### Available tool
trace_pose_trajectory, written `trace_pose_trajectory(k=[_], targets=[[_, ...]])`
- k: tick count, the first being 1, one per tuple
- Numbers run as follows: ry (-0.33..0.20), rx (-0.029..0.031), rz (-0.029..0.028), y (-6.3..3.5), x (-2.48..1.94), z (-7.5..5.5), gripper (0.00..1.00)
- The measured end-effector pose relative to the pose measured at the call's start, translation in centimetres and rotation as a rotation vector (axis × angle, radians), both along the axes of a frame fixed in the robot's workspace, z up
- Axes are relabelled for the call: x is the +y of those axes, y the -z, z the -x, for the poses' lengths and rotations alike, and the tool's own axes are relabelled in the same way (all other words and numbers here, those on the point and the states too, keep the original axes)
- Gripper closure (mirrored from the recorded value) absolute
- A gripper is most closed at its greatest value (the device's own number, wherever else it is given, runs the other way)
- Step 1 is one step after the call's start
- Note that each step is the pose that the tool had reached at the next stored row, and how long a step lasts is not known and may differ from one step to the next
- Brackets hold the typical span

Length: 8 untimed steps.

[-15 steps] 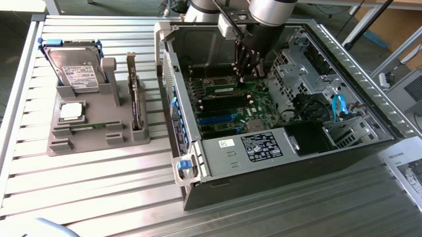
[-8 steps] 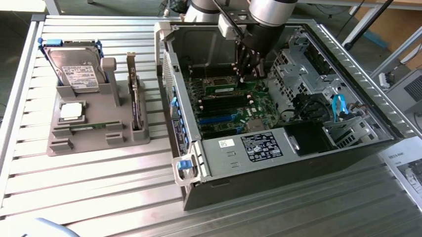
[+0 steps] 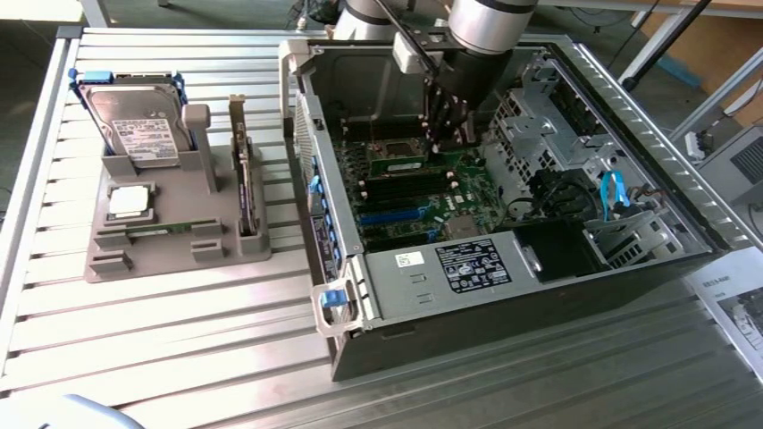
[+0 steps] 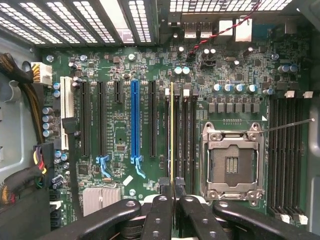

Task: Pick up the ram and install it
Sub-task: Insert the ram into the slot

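Ram point(image 4: 172, 130), edge-on along the memory slots point(image 4: 186, 131) in wrist view, is pinched between nearly closed fingers point(image 4: 164, 192).

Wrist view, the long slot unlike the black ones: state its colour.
The slot is bright blue, best seen in the wrist view.

Inside the computer case point(image 3: 477, 344), the ram point(image 4: 172, 135) shows edge-on as a thin pale line in the wrist view, but its green face and white label show in the exterior view. Its near end is covered by the pincer point(image 4: 172, 184) clamped on it. Above the case, the arm point(image 3: 489, 22) is cut off by the picture's edge. The print on the power supply label point(image 3: 474, 265) inside the case is too small to read. Beyond the case, toward the exterior view's right, a sheet of paper point(image 3: 742, 313) is cut off too.
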<state>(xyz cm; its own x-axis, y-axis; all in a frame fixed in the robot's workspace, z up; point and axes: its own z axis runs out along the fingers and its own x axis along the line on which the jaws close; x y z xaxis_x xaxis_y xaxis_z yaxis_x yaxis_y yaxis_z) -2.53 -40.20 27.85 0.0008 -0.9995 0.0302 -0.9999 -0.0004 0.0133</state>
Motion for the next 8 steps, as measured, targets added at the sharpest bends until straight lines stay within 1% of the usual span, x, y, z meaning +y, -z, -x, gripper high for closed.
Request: trace_pose_trajectory(k=[8], targets=[[0.000,0.0001,0.0001,0.83,0.00,0.00,0.88]])
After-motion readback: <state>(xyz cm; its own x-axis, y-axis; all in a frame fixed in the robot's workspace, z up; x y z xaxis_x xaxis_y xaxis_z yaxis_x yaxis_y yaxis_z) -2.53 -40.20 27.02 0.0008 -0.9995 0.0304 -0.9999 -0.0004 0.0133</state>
